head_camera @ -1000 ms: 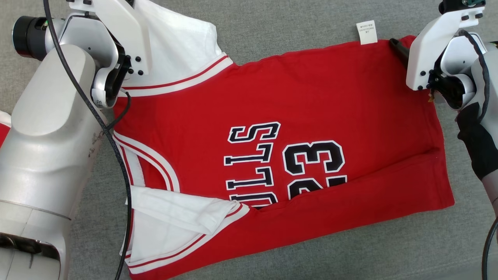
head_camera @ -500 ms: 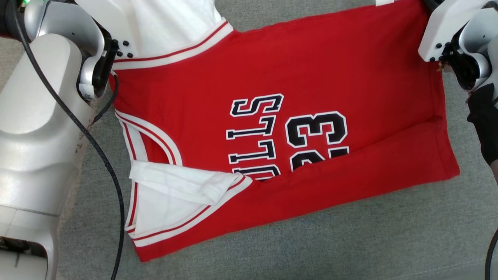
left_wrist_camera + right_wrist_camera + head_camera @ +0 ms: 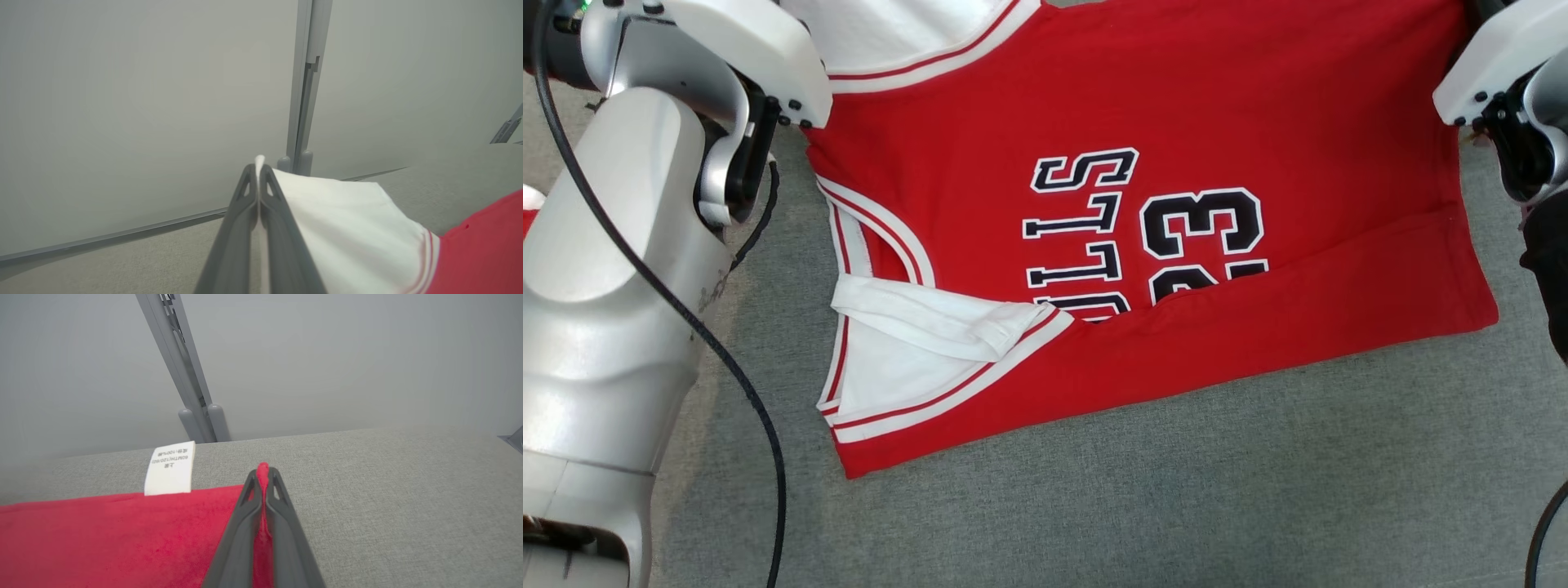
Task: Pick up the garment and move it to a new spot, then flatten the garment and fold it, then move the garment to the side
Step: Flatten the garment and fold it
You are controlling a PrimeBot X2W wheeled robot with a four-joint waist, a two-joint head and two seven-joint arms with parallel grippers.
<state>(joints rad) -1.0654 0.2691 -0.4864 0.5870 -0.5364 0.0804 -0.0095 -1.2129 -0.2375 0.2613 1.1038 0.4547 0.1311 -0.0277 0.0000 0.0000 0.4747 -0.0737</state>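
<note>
left arm cable [image 3: 731, 359]: hangs loose beside the neck end of the jersey. We judge it could catch the white trim if the arm sweeps toward the robot.
left tool [image 3: 258, 173]: closed on the edge of the far sleeve [image 3: 351, 228], which is white. Only a sliver of cloth shows past the tips, so we rate the hold as shallow. A sharp pull could slip it free.
near sleeve [image 3: 915, 327]: white, bunched and doubled over itself at the near left corner. A fold laid over it would trap a lump.
garment [image 3: 1192, 90]: red jersey lying sideways on the grey cloth-covered desk [image 3: 1176, 506], neck to the robot's left, hem to its right. The far edge runs off the top of the head view.
near flap [image 3: 1323, 286]: a strip of the near edge is turned up over the lower part of the lettering. If we fold before this is flattened, the crease will sit crooked.
care label [image 3: 169, 468]: white, pokes past the far hem onto the desk, just left of the right tool. It could tuck under or stay sticking out.
right tool [image 3: 263, 475]: closed on the red hem corner, with a nub of cloth between the tips. We cannot tell whether both layers are caught. If only one is, the layers would part on lifting.
both tools: an uneven lift or pull would skew the jersey, and the cloth desk may drag the near edge.
</note>
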